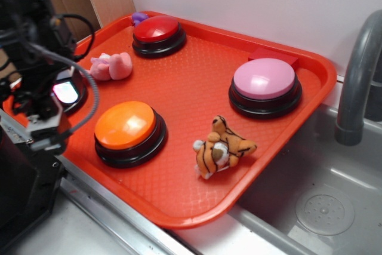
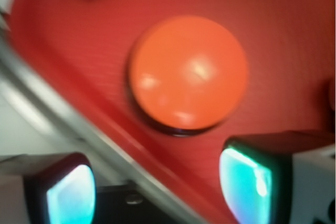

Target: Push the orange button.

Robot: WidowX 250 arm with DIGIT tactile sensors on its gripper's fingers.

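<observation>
Orange button [image 1: 126, 125] at tray [image 1: 179, 204] front left, plush tiger [image 1: 222, 147] right of it, two buttons behind.

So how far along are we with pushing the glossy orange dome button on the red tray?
Done so far: only the approach. The gripper is at the tray's left edge, and the wrist view has the glossy orange dome button ahead of the fingertips, not touching it. In hand: nothing; the jaws stand apart. Left: move over the dome and press down. The red plastic tray and the striped plush tiger lie clear of that path.
</observation>
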